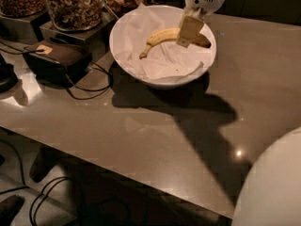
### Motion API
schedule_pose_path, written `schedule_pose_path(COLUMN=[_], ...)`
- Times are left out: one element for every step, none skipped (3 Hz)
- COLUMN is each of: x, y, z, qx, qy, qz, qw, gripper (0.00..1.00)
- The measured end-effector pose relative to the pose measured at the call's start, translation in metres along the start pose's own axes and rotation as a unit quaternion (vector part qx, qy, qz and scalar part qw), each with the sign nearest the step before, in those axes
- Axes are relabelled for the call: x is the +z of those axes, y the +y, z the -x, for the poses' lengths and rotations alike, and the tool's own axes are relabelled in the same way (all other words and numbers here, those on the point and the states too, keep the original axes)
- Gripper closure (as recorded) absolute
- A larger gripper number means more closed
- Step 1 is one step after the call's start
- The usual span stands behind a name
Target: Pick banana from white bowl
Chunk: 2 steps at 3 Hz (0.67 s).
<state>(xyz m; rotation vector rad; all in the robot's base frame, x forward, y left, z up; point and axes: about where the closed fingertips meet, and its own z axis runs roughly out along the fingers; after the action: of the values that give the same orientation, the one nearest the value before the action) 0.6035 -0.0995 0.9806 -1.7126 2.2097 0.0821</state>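
The yellow banana (162, 36) is held in my gripper above the crumpled white paper in the white bowl (127, 55), with its stem end pointing to the lower left. My gripper (189, 32) comes down from the white arm at the top. It sits over the right half of the banana and covers part of it. The banana's dark right end (204, 41) shows just past the gripper.
Glass jars of nuts (75, 4) stand at the back left on dark stands. A dark box (56, 58) with cables lies left of the bowl. The brown table (155, 135) has its front edge running down to the right. My white body (273, 187) fills the lower right corner.
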Motion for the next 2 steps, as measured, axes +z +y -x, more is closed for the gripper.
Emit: schedule_pose_path(x=[-0.013,-0.032], y=[0.007,0.032], z=[-0.004,-0.019], qx=[0.010,0.042], qy=[0.008,0.004], qz=[0.011,0.028], qw=[0.9999,0.9987], gripper=[1.00,1.00])
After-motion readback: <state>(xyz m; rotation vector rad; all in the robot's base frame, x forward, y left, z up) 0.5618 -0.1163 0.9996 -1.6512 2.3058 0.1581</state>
